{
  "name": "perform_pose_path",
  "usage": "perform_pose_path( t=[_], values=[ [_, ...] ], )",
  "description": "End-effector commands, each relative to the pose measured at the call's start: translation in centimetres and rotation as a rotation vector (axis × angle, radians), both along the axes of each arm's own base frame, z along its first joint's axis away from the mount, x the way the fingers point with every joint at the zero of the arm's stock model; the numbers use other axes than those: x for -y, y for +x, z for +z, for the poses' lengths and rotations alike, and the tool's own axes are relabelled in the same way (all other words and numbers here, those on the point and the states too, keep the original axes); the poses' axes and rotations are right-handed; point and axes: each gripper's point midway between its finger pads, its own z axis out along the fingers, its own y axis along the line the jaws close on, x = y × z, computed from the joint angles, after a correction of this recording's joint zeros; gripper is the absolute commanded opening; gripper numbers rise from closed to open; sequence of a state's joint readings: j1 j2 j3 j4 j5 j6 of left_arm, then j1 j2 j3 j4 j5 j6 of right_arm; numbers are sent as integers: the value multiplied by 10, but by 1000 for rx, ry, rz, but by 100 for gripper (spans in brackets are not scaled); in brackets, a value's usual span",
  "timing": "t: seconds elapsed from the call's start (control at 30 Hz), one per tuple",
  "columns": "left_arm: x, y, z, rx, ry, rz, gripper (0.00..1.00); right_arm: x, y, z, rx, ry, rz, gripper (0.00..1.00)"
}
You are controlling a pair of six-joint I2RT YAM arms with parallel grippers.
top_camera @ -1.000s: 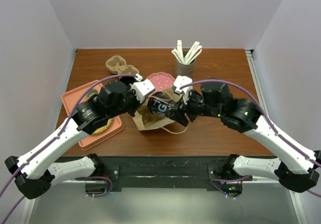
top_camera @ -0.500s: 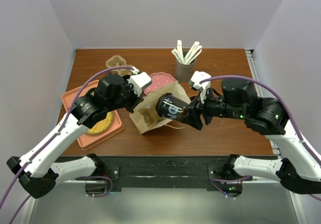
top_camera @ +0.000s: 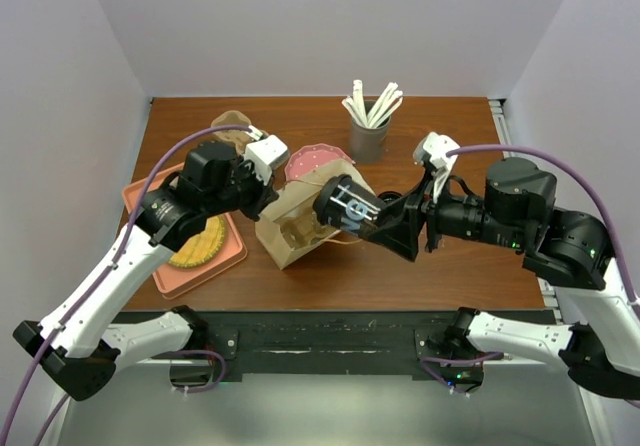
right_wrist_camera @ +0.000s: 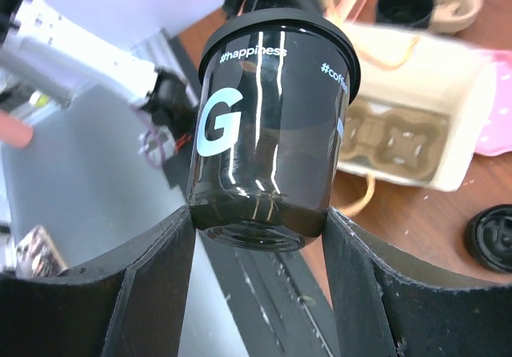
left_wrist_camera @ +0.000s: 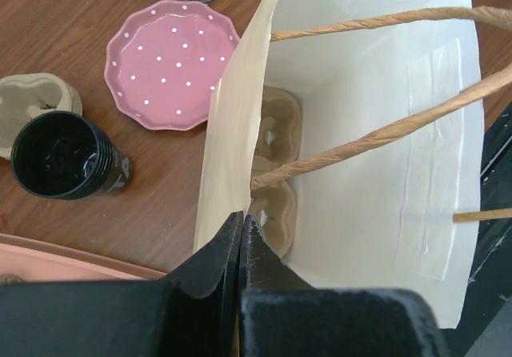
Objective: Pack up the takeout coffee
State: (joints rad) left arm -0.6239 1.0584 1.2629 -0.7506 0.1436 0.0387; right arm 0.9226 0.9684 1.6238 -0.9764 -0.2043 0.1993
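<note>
I see a brown wooden table (top_camera: 450,136) across mid frame, boxed in by a plain white back wall (top_camera: 330,26) at top, a left wall (top_camera: 60,116) and a right wall (top_camera: 590,56). A black strip (top_camera: 320,338) runs along the table's lower edge, with grey floor (top_camera: 330,406) at the bottom. The light is soft and even.

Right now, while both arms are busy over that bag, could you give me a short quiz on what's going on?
1. True or false: the right gripper holds a black coffee cup lettered G.
2. What lies inside the paper bag? A: straws. B: a cardboard cup carrier. C: a pink dotted plate.
3. Fill in: the left gripper is shut on the bag's ___.
Key: 1 true; 2 B; 3 edge.
</note>
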Motion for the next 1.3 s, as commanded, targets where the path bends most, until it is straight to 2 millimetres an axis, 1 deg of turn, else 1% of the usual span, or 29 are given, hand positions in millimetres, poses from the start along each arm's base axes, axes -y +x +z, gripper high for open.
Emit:
perform_pose_path(
  t=[0.0,0.07,0.13,0.17,0.23,0.27,0.3,0.33,0.37,0.4,0.43,0.47,0.53,0.57,0.6,0.63,0.7,0.73,0.8,0.83,0.87,0.9,0.97,1.0,1.07,1.1,1.13,1.2,1.27],
  values=[
    [-3,-11,0,-35,-24,-6,0,2,51,35,75,74,-260,48],
    [-5,-15,-4,-56,-14,-8,0,9,74,41,96,84,-396,47],
    [-7,-19,-7,-68,-3,-15,0,7,87,42,113,90,-449,46],
    [-9,-21,-8,-72,2,-16,0,15,101,45,135,97,-543,45],
    [-12,-24,-14,-85,18,-16,0,23,116,44,142,94,-648,45],
    [-12,-24,-14,-86,18,-17,0,30,121,39,144,72,-700,45],
    [-12,-25,-13,-85,15,-19,0,47,131,36,166,41,-812,45],
    [-12,-26,-13,-85,10,-21,0,52,136,24,176,-14,-850,45],
    [-11,-26,-13,-86,11,-23,0,61,140,13,184,-69,-898,45],
    [-11,-26,-13,-87,12,-23,0,79,145,7,195,-110,-1006,45],
    [-11,-26,-12,-86,11,-23,0,84,146,-3,195,-159,-1033,44],
    [-12,-26,-11,-82,12,-23,0,89,146,-16,188,-228,-1047,44],
    [-11,-26,-8,-78,12,-28,0,91,145,-38,137,-283,-1064,45],
    [-11,-26,-6,-73,7,-33,0,94,140,-60,100,-372,-1058,45],
    [-10,-27,-3,-66,3,-39,0,93,137,-70,48,-358,-1081,44],
    [-8,-29,-1,-68,-3,-53,0,95,129,-90,0,-419,-1064,45],
    [-5,-34,4,-62,-15,-89,0,92,122,-110,-80,-416,-1075,45],
    [-6,-36,4,-64,-14,-94,0,90,115,-129,-128,-455,-1055,44],
    [-6,-41,4,-67,-6,-126,0,89,107,-146,-198,-459,-1070,43],
    [-6,-43,5,-66,-5,-134,0,93,100,-160,-229,-501,-1072,43],
    [-8,-45,7,-61,-2,-139,0,92,94,-166,-284,-474,-1089,43],
    [-9,-48,4,-80,9,-144,0,94,88,-177,-314,-488,-1093,42],
    [-11,-53,2,-93,14,-158,0,92,78,-191,-386,-459,-1100,40],
    [-11,-57,0,-102,16,-170,0,95,71,-204,-421,-452,-1111,40],
    [-12,-61,-4,-123,19,-172,0,93,63,-216,-487,-412,-1141,40],
    [-12,-63,-6,-141,20,-178,0,98,58,-231,-498,-442,-1147,40],
    [-11,-64,-7,-144,20,-183,0,94,61,-237,-497,-428,-1138,40],
    [-9,-65,-9,-155,12,-192,0,100,60,-255,-494,-462,-1177,41],
    [-6,-64,-8,-160,6,-196,0,101,65,-265,-485,-487,-1209,42]
  ],
)
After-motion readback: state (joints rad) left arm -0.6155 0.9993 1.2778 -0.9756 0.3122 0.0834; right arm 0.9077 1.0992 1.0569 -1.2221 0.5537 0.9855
